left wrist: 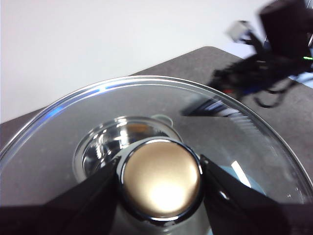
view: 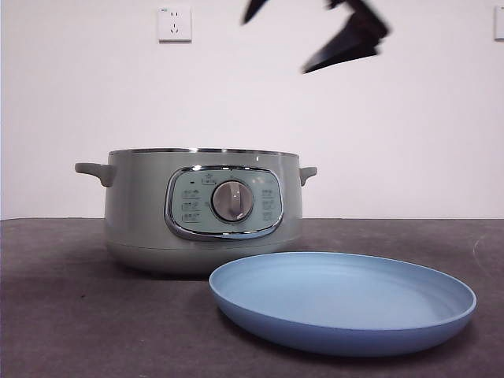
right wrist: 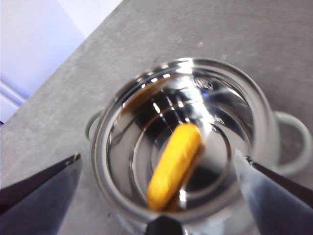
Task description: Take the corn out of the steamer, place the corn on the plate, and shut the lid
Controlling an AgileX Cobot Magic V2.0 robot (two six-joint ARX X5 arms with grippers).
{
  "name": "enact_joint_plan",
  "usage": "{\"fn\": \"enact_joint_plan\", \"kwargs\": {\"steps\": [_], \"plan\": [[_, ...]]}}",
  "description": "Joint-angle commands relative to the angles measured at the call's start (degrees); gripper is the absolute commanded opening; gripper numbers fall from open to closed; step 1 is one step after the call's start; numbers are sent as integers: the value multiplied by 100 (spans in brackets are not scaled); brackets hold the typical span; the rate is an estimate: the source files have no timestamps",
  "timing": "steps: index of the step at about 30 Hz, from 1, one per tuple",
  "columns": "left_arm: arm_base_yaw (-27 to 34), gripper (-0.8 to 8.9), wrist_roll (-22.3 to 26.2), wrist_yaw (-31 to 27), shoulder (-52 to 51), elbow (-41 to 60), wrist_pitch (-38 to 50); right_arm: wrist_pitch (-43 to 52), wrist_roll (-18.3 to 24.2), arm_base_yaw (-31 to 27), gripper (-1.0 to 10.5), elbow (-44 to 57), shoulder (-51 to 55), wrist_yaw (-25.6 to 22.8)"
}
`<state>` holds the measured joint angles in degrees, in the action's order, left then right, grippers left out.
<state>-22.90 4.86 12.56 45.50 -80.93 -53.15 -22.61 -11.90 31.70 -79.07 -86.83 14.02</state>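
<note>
The right gripper (right wrist: 156, 196) hung wide open above the steamer (right wrist: 186, 142), where the corn (right wrist: 175, 165) lay. The left gripper (left wrist: 161, 181) clamped the lid (left wrist: 98, 127) by its knob. A badly centred grasp might let the rounded corn slip away.

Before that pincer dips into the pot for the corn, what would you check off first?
1. Lid off the steamer: ok, left pincer grips its knob.
2. Corn visible in the pot: ok, lying on the bottom.
3. Right pincer open: ok, jaws wide apart above the pot.
4. Plate free: ok, nothing on it.
5. Pincer lined up with the corn: ok, corn in view between the jaws.
</note>
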Motion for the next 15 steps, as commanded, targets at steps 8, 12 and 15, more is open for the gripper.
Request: {"fn": "enact_joint_plan", "kwargs": {"steps": [8, 12, 15], "plan": [[13, -8, -33, -201, -470, -101, -236, -1209, 101, 581, 563, -2736, -2496, -1054], [13, -8, -31, -197, -474, -101, -404, -1314, 109, 710, 562, -3222, -3355, -1414], [13, -8, -31, -197, -472, -101, -404, -1349, 101, 743, 562, -3224, -3722, -1451]]}}
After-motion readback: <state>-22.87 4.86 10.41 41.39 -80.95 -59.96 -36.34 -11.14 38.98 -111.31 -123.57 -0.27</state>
